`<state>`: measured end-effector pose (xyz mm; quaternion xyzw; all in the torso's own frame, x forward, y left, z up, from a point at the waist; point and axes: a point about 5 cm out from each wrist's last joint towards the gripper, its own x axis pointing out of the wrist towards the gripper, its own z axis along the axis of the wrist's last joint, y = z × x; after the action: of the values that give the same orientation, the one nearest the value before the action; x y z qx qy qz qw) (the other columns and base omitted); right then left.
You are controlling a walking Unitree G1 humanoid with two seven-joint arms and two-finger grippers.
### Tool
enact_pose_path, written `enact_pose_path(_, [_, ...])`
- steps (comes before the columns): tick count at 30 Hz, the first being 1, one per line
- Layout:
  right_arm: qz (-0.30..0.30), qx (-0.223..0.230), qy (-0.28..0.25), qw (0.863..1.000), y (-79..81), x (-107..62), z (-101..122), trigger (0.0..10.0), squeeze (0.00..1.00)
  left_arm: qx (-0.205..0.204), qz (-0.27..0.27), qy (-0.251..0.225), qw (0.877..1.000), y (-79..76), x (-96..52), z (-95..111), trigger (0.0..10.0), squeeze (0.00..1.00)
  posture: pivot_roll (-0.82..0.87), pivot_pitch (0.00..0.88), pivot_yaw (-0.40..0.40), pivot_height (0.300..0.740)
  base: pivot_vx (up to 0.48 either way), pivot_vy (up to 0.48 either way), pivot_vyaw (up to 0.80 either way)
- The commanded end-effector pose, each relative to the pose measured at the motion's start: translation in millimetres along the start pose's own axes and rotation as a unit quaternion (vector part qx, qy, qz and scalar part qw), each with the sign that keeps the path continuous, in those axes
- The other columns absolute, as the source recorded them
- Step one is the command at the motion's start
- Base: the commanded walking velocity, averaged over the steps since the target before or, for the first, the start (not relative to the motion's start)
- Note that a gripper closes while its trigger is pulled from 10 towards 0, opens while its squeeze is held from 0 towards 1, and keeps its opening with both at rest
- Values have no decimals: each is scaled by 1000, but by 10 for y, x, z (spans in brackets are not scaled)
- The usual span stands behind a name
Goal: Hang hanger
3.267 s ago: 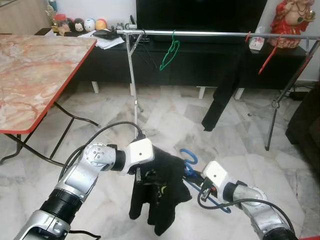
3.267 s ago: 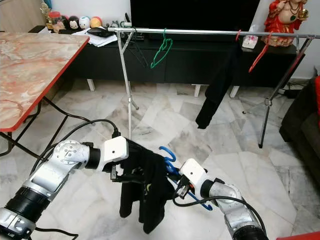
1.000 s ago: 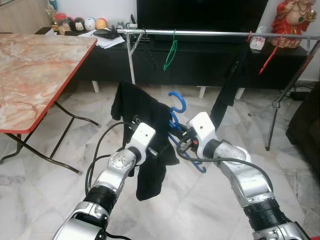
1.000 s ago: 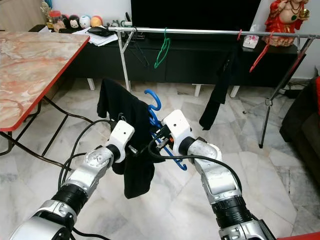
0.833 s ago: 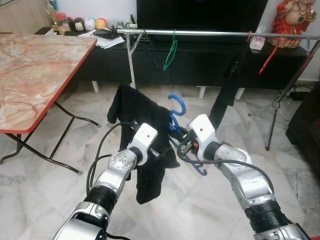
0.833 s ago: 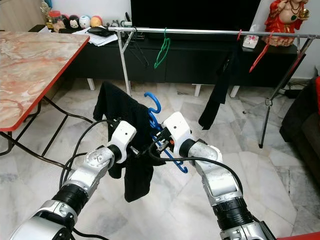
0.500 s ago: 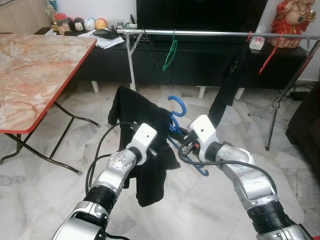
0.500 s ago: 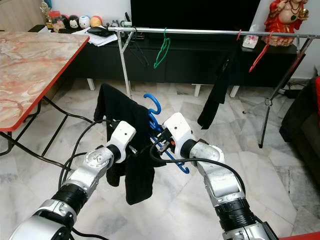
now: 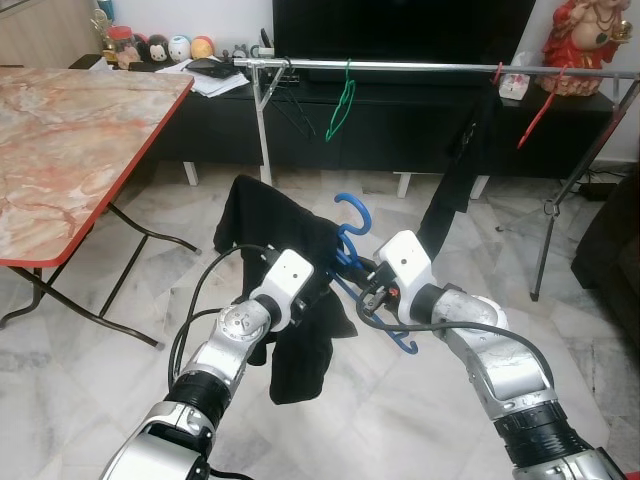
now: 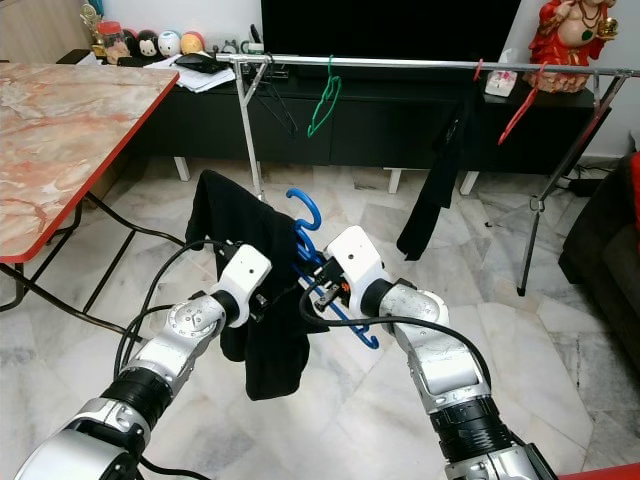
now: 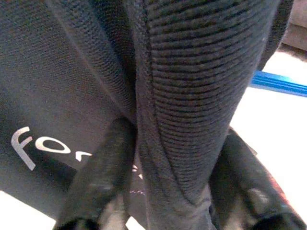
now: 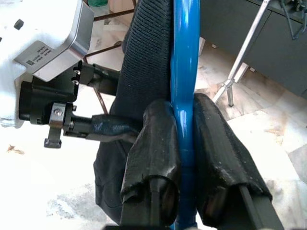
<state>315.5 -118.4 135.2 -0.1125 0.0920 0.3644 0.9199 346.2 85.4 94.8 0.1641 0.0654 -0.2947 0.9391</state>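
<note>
A blue plastic hanger [image 9: 357,207] stands hook-up in front of me, partly inside a black garment [image 9: 285,235] that drapes over its left arm. My right gripper [image 12: 183,106] is shut on the blue hanger's right arm, one finger [image 12: 149,158] on each side. My left gripper [image 11: 168,158] is shut on a thick fold of the black garment, just left of the hanger. Both grippers are held close together at mid height, well short of the silver clothes rail [image 9: 420,67] at the back.
On the rail hang a green hanger [image 9: 342,105], a red hanger [image 9: 533,118] and a dark garment [image 9: 455,180]. A marble-topped folding table [image 9: 70,140] stands on the left. A black TV cabinet [image 9: 400,130] runs behind the rail. Open marble floor lies between me and the rail.
The right arm has lifted the hanger, while the left has stayed at about the same height. Over the last second they stayed nearly still and the garment's hem shifted a little.
</note>
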Motion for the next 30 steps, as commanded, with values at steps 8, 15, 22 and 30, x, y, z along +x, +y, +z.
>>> enact_pose_path(8, [-2,-15,-7,1000,-43,-58,19,0,0,2,6,-2,1000,17,4,3,0,0,-82,0,-64,740,0,0,0])
enact_pose_path(15, [-24,-22,29,999,-173,-148,-133,0,0,5,9,-3,1000,51,-9,8,0,0,-82,0,-64,740,0,0,0])
enact_pose_path(22, [-27,-7,63,998,-183,-197,-357,0,0,5,7,-4,1000,37,-16,7,0,0,-76,0,-64,740,0,0,0])
enact_pose_path(30, [-16,-9,194,981,-145,-425,-1009,0,0,6,25,-14,1000,98,-31,60,0,0,-70,0,-66,740,0,0,0])
